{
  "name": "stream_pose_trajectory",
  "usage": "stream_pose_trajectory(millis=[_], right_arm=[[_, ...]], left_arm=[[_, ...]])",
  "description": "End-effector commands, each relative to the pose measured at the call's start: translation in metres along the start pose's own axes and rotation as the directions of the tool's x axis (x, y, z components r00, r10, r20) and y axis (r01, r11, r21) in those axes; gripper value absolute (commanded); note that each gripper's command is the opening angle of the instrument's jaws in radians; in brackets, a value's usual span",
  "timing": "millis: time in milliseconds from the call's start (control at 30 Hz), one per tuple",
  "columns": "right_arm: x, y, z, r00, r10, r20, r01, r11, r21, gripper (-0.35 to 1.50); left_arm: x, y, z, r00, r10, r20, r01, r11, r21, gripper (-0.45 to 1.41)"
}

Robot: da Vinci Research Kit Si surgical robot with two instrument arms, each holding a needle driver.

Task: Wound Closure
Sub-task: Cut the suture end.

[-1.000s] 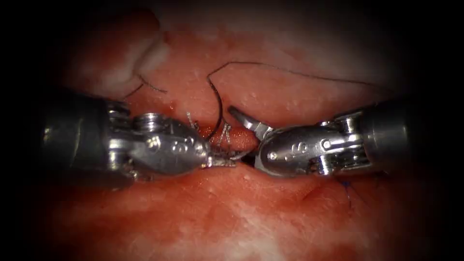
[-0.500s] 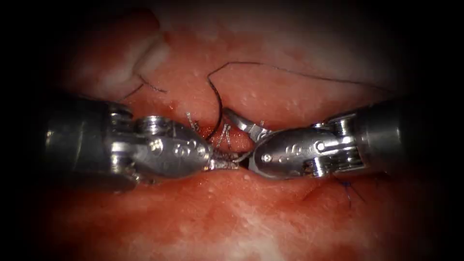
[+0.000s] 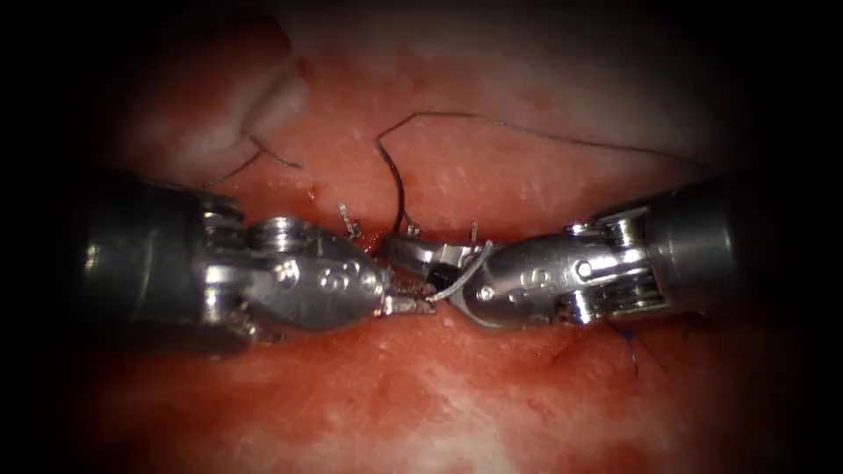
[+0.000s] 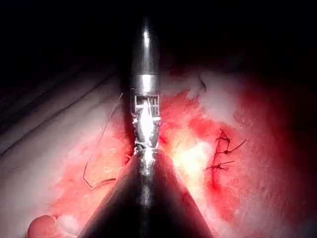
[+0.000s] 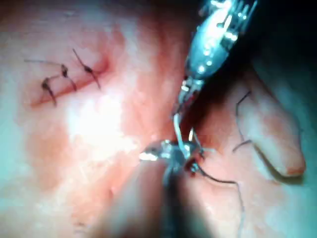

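Observation:
My left tool comes in from the left with its jaws shut on a light grey thread end. My right tool reaches in from the right, tip to tip with the left one, and its jaws are closing at the thread by the stitch. The thread end runs between both tools; the right wrist view shows it bridging the two tips. Dark thread arcs from the tool tips up and away to the right.
Tied dark stitches sit on the tissue at the right, also seen as stitches and stitches. A loose thread end lies at the upper left. Red fluid wets the tissue around the tools.
My right tool's jaws stood wide open a second ago; they slid left toward the left tool's tip and are closing at the thread. My left tool kept its grip and barely moved.

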State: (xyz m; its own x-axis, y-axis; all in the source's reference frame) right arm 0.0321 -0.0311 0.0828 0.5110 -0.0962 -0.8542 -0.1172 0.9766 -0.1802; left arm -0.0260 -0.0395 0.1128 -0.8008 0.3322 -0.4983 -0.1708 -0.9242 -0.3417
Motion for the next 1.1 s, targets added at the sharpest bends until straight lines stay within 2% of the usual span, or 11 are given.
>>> stream_pose_trajectory(millis=[33, 133, 167, 233, 333, 367, 533, 700, 1033, 1067, 1100], right_arm=[[0.0000, -0.0005, 0.0006, 1.000, 0.001, 0.004, -0.001, 1.000, 0.006, -0.35], [-0.0002, -0.0006, 0.0005, 1.000, -0.001, 0.005, 0.001, 1.000, 0.008, -0.35], [-0.0002, -0.0007, 0.0004, 1.000, -0.002, 0.004, 0.002, 1.000, 0.010, -0.23], [-0.0002, -0.0010, -0.0002, 1.000, 0.025, 0.001, -0.025, 1.000, 0.014, 0.56], [0.0002, -0.0013, -0.0023, 0.999, 0.048, -0.010, -0.048, 0.999, 0.020, 0.96], [0.0005, -0.0013, -0.0032, 0.998, 0.055, -0.014, -0.055, 0.998, 0.023, 1.01], [0.0022, 0.0002, -0.0092, 0.996, 0.077, -0.039, -0.077, 0.997, 0.007, 1.08], [0.0026, 0.0026, -0.0133, 0.991, 0.108, -0.075, -0.111, 0.993, -0.033, 1.09], [0.0008, 0.0026, -0.0135, 0.992, 0.114, -0.053, -0.117, 0.991, -0.066, 1.09], [0.0007, 0.0026, -0.0134, 0.992, 0.113, -0.049, -0.116, 0.991, -0.063, 1.09], [0.0007, 0.0026, -0.0134, 0.992, 0.119, -0.048, -0.122, 0.991, -0.064, 1.09]], left_arm=[[0.0001, 0.0000, 0.0006, 1.000, 0.000, -0.001, 0.000, 1.000, -0.001, -0.45], [0.0001, 0.0000, 0.0004, 1.000, 0.001, -0.001, -0.001, 1.000, -0.003, -0.45], [0.0000, 0.0000, 0.0002, 1.000, 0.001, -0.002, -0.001, 1.000, -0.005, -0.45], [-0.0004, -0.0003, -0.0005, 1.000, 0.006, -0.004, -0.006, 1.000, -0.012, -0.45], [-0.0014, -0.0014, -0.0018, 1.000, 0.013, -0.003, -0.013, 1.000, -0.015, -0.45], [-0.0017, -0.0018, -0.0022, 1.000, 0.015, 0.000, -0.015, 1.000, -0.008, -0.45], [-0.0044, -0.0040, -0.0041, 1.000, 0.015, 0.010, -0.015, 1.000, 0.013, -0.45], [-0.0075, -0.0065, -0.0058, 1.000, -0.016, 0.023, 0.016, 0.999, 0.035, -0.45], [-0.0142, -0.0106, -0.0065, 0.998, -0.058, 0.038, 0.055, 0.995, 0.079, -0.45], [-0.0147, -0.0108, -0.0062, 0.997, -0.064, 0.039, 0.061, 0.994, 0.086, -0.40], [-0.0151, -0.0110, -0.0059, 0.997, -0.065, 0.040, 0.061, 0.994, 0.092, -0.25]])
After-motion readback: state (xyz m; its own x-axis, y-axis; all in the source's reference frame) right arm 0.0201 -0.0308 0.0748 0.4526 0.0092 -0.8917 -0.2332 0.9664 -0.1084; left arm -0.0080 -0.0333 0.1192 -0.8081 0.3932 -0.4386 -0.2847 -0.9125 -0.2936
